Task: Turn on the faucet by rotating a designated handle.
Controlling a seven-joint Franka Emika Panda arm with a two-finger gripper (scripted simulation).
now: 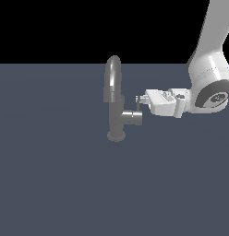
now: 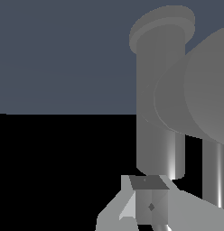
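The grey faucet (image 1: 115,115) stands upright on its round base, its arched spout (image 1: 113,73) rising above. The handle (image 1: 133,117) is a short stub sticking out toward the exterior view's right, with a thin lever rod (image 1: 137,107) rising from its end. My gripper (image 1: 138,99) reaches in level from the exterior view's right, its tips at the top of the rod. In the wrist view the faucet body (image 2: 159,90), the stub's round end (image 2: 199,90) and the rod (image 2: 213,171) loom close. There my gripper (image 2: 150,200) is shut, empty and beside the rod.
The faucet stands alone on a flat dark blue-grey surface (image 1: 51,184). My white arm (image 1: 208,69) comes down from the upper part of the exterior view's right.
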